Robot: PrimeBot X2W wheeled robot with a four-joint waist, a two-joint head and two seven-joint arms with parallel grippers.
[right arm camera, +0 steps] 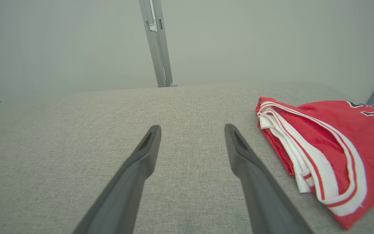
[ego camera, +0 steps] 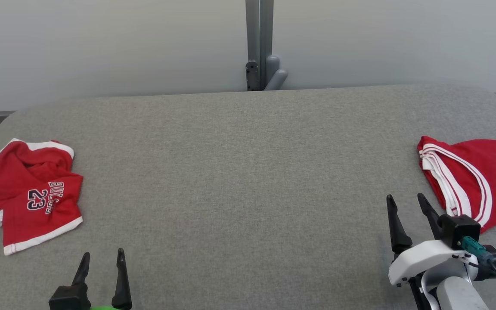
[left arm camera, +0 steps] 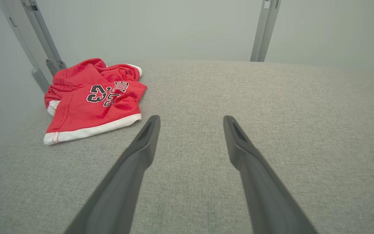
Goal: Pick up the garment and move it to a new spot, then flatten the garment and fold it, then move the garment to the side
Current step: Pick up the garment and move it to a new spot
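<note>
Both pairs of jaws stand wide apart and empty above the grey padded table (ego camera: 248, 172). The left gripper (ego camera: 103, 252) and right gripper (ego camera: 404, 196) each point out over bare cloth.

The likeliest slip is a mix-up. A second red piece (ego camera: 467, 176), already folded, lies just ahead and to the outside of the right jaws and could be taken for the target. A shallow pinch on the crumpled heap could also catch only one layer, or snag the table cover.

The garment (ego camera: 32, 198), with its "BULLS 23" print up, lies bunched ahead and to the outside of the left jaws. It is clear of them, near the table's left edge and far across from the right jaws.
</note>
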